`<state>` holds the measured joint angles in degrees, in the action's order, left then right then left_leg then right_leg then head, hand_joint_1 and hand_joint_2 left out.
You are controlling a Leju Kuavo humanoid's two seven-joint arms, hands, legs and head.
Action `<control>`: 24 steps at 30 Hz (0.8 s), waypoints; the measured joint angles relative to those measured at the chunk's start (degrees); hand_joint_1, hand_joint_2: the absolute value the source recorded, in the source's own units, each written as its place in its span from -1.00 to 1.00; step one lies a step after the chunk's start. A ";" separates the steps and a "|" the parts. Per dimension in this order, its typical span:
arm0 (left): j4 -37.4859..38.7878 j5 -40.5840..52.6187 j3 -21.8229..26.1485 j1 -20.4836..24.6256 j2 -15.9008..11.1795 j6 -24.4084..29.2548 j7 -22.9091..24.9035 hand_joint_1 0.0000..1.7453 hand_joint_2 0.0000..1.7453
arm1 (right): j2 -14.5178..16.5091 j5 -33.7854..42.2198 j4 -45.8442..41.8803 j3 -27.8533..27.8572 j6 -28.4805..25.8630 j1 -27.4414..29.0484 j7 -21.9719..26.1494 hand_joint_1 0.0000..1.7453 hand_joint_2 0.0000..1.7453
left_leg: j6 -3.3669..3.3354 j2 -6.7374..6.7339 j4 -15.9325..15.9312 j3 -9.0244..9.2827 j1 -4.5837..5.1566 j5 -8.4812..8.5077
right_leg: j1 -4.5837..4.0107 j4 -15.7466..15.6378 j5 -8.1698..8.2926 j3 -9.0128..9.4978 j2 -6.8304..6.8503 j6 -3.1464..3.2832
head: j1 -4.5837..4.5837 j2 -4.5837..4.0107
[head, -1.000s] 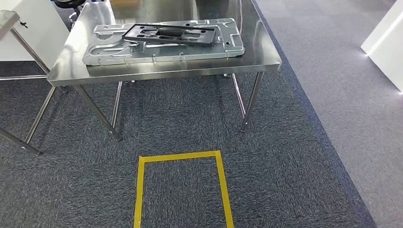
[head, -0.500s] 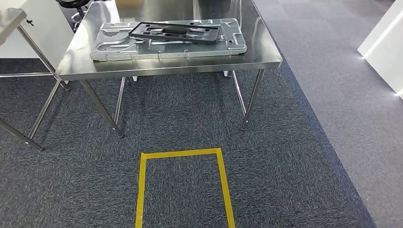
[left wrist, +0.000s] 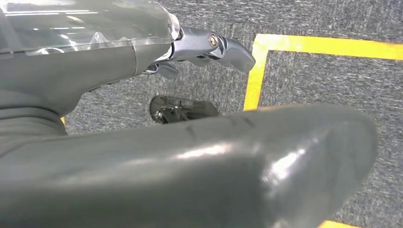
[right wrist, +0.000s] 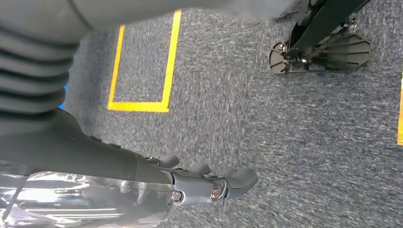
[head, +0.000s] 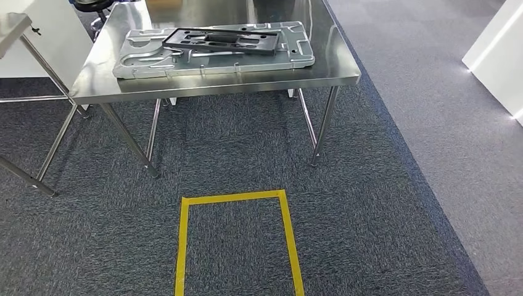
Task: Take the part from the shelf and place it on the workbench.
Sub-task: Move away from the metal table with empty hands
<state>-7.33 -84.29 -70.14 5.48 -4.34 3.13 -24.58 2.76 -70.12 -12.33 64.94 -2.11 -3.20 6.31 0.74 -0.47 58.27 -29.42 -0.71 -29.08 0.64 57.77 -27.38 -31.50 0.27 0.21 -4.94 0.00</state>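
A flat black frame-shaped part [head: 221,41] lies on a large silver stamped metal panel [head: 148,61], which rests on a steel table [head: 210,87] ahead of me in the head view. Both arms hang low over the carpet. My left hand [left wrist: 199,47] holds nothing, its fingers stretched out and its thick thumb close to the camera. My right hand [right wrist: 204,183] is also empty, with its fingers apart and lightly bent above the floor.
A yellow tape rectangle [head: 183,246] marks the grey carpet in front of the table, and its tape [left wrist: 256,76] [right wrist: 166,71] lies below both hands. A second steel table [head: 12,24] stands at the far left. White furniture [head: 493,55] stands at the right.
The whole head picture has shifted a little, so the camera has moved. The black part and the silver panel lie as before on the table.
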 joint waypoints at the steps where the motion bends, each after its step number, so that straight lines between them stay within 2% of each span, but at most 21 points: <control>1: 0.00 -0.01 0.00 0.02 -0.01 0.00 0.03 -1.00 -1.00 | -0.02 0.10 0.00 0.15 -0.07 -0.06 -0.26 -1.00 1.00 | -0.22 0.03 -1.29 0.41 0.07 0.12 | -0.12 0.07 0.02 -0.16 -0.04 -0.09 | 0.00 0.00; 4: 0.00 -0.02 0.00 -0.08 -0.01 0.00 0.13 -1.00 -1.00 | -0.11 0.20 0.00 0.52 -0.30 -0.18 -1.25 -1.00 1.00 | -0.68 0.07 -1.46 0.19 0.30 0.26 | -0.10 -0.06 0.30 -0.39 -0.06 -0.32 | 0.00 0.00; 5: 0.00 -0.02 0.00 -0.09 -0.01 -0.01 0.14 -1.00 -1.00 | -0.11 0.23 0.00 0.56 -0.33 -0.20 -1.59 -1.00 1.00 | -0.85 0.07 -1.44 0.10 0.41 0.32 | -0.01 -0.15 0.45 -0.38 -0.04 -0.59 | 0.00 0.00; 6: 0.01 -0.03 0.00 -0.06 -0.01 -0.01 0.14 -1.00 -1.00 | -0.10 0.31 0.01 0.60 -0.32 -0.21 -1.85 -1.00 0.50 | -1.00 0.07 -1.42 0.05 0.51 0.37 | 0.07 -0.25 0.57 -0.38 -0.06 -0.78 | 0.00 0.00; 9: 0.01 -0.03 0.00 0.01 -0.02 -0.04 0.10 -1.00 0.50 | -0.10 0.85 0.01 0.92 0.02 -0.22 -1.80 -1.00 -1.00 | -1.24 0.07 -1.39 -0.06 0.67 0.49 | 0.23 -0.46 0.81 -0.40 -0.07 -1.15 | 0.00 0.00; 10: 0.01 -0.03 0.00 0.01 -0.02 -0.05 0.05 -1.00 1.00 | -0.11 1.02 0.01 1.10 0.13 -0.24 -1.63 -1.00 -1.00 | -1.28 0.06 -1.38 -0.08 0.70 0.51 | 0.26 -0.52 0.86 -0.39 -0.07 -1.23 | 0.00 0.00; 12: 0.01 -0.03 0.00 0.01 -0.03 -0.10 -0.03 -1.00 1.00 | -0.11 1.17 0.00 1.42 0.20 -0.29 -1.39 -1.00 -1.00 | -1.37 0.06 -1.36 -0.12 0.72 0.53 | 0.28 -0.60 0.94 -0.39 -0.07 -1.35 | 0.00 0.00; 16: 0.01 -0.03 0.00 0.01 -0.02 -0.13 -0.17 -1.00 1.00 | -0.11 1.22 0.01 1.78 0.32 -0.32 -1.22 -1.00 1.00 | -1.45 0.07 -1.30 -0.22 0.73 0.50 | 0.28 -0.65 0.99 -0.40 -0.07 -1.56 | 0.00 0.00; 24: -0.01 0.01 0.63 -0.11 -0.01 -0.43 -0.42 -1.00 1.00 | -0.17 1.90 0.00 1.85 1.08 -0.24 -0.98 -1.00 1.00 | -1.44 0.07 -1.30 -0.22 0.72 0.51 | 0.16 -0.62 1.00 -0.45 -0.07 -1.56 | 0.00 0.00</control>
<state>-7.34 -84.28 -69.51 5.37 -4.35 2.70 -25.00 2.58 -68.22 -12.33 66.79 -1.03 -3.44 5.33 -0.69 -0.41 56.97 -29.63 0.00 -28.57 0.80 57.15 -26.39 -31.95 0.20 -1.36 -4.94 0.00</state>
